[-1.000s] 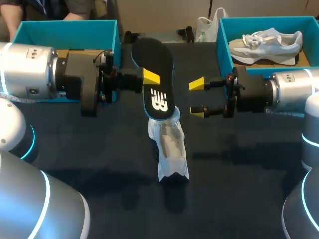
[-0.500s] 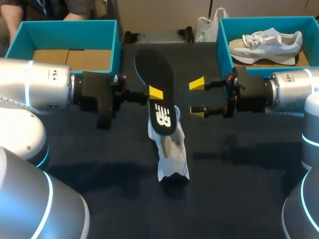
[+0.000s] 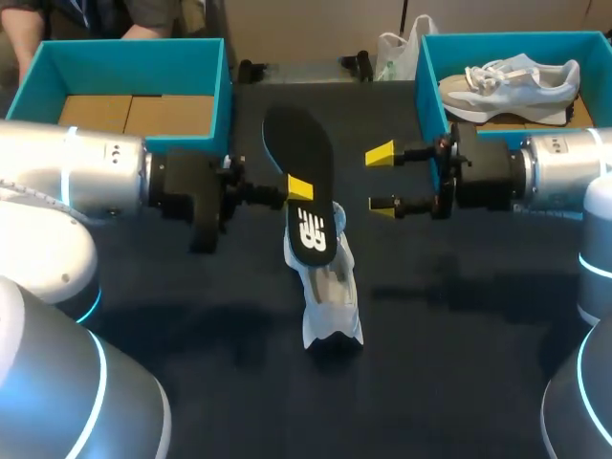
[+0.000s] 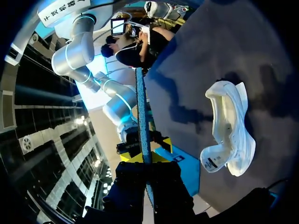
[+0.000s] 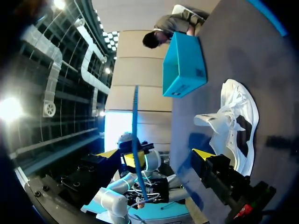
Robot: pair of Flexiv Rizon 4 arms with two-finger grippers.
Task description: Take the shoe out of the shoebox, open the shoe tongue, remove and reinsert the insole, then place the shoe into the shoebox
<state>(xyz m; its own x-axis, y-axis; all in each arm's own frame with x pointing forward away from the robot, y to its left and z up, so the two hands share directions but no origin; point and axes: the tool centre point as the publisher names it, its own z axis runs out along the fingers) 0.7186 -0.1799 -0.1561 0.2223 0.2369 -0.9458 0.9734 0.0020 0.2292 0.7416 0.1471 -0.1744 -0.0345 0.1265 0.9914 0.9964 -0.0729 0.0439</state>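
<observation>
Your left gripper [image 3: 300, 189] is clamped on the black insole [image 3: 298, 139], pinching one long edge about halfway along. One yellow tip shows on the upper face and the other is hidden behind it. The insole hangs over the middle of the table [image 3: 459, 335], running from the far side toward you. From above, its near end overlaps the far end of the white shoe [image 3: 332, 296], which lies on the tabletop with its opening upward.

In the left wrist view the insole [image 4: 142, 107] shows edge-on, a thin blue line running out from between the fingers. The shoe [image 4: 230, 130] lies off to one side of it — a clear gap shows between the two.

Your right gripper [image 3: 382, 179] hangs just beside the insole, with its fingers spread wide and apart from both insole and shoe. From its wrist camera the shoe [image 5: 236, 121] lies ahead on the table, with the insole [image 5: 135, 140] standing edge-on beside it.

The left shoebox [image 3: 215, 86] sits at the far left, teal, with brown cardboard [image 3: 134, 113] on its floor. Your left arm crosses in front of its near wall, between box and shoe. The right wrist view shows the same box [image 5: 184, 65] beyond the shoe.

The right shoebox [image 3: 426, 81] at the far right holds a grey-and-white sneaker [image 3: 512, 81]. Your right wrist covers part of its near wall — it lies between that box and the shoe.
</observation>
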